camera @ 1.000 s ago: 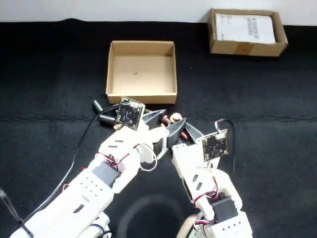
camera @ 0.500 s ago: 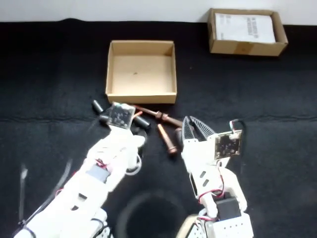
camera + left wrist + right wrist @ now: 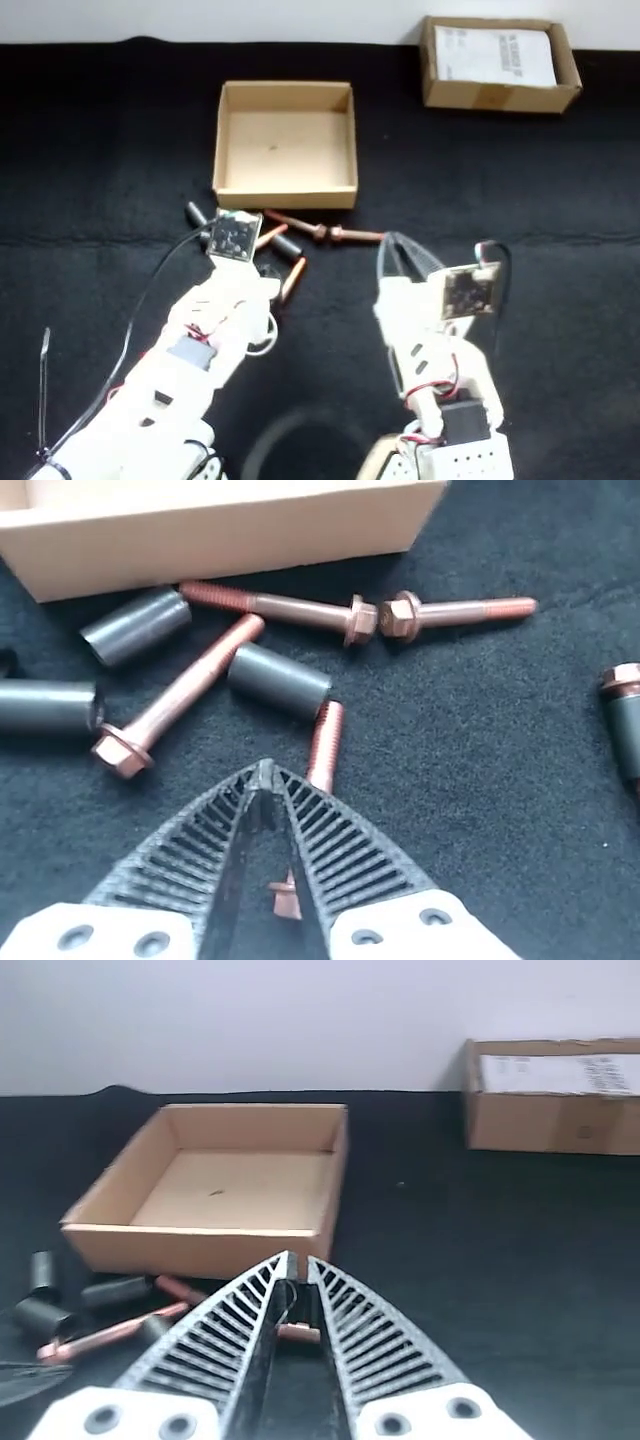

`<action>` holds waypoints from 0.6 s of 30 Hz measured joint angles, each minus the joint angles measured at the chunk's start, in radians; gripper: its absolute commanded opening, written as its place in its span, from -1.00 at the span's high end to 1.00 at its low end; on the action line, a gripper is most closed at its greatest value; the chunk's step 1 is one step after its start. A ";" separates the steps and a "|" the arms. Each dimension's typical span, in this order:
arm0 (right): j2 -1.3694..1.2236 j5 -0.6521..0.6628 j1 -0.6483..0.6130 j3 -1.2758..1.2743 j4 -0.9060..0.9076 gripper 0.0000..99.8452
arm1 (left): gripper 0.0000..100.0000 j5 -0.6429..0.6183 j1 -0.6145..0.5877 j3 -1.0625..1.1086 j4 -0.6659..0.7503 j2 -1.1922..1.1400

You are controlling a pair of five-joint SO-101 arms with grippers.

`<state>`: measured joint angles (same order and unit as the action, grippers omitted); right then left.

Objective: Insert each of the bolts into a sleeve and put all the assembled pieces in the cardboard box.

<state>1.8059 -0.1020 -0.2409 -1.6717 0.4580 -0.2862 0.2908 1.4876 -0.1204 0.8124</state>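
Bolts (image 3: 180, 692) and sleeves (image 3: 278, 682) lie loose on the black mat (image 3: 520, 200), just before the cardboard box (image 3: 287, 190) front wall.
Left gripper (image 3: 266, 778) closed, holding nothing, angled down low over one bolt's shank. Right gripper (image 3: 296, 1263) closed, holding nothing, near the pile's right end. Open mat on both flanks.

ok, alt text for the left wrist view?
The left gripper, tips together and empty, sits over loose copper bolts and dark sleeves scattered on black cloth. One bolt lies partly under it; the cardboard box wall runs beyond the parts.
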 measured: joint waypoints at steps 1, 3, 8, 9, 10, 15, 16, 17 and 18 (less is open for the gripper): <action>0.000 0.000 0.034 0.000 0.000 0.99 | 0.98 -0.012 -0.011 0.000 0.000 0.009; 0.000 -0.026 0.100 0.000 0.023 0.99 | 0.98 -0.058 -0.026 0.002 0.000 0.049; 0.000 -0.051 0.135 0.000 0.118 0.99 | 0.98 -0.150 -0.121 0.029 0.000 0.195; 0.000 -0.052 0.137 0.000 0.126 0.99 | 0.98 -0.163 -0.146 0.052 0.000 0.224; 0.000 -0.052 0.138 0.000 0.133 0.99 | 0.98 -0.167 -0.164 0.074 0.000 0.252; 0.000 -0.052 0.138 0.000 0.239 0.99 | 0.98 -0.166 -0.190 0.183 -0.002 0.402; 0.000 -0.052 0.138 0.000 0.256 0.99 | 0.98 -0.169 -0.190 0.186 0.000 0.434; 0.000 -0.052 0.138 0.000 0.270 0.99 | 0.98 -0.169 -0.190 0.187 -0.011 0.462; 0.000 -0.052 0.138 0.000 0.281 0.99 | 0.98 -0.169 -0.190 0.187 -0.028 0.488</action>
<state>1.8059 -0.1542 -0.1028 -1.6717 0.7388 -0.4549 0.1005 1.6747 -0.1481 1.3004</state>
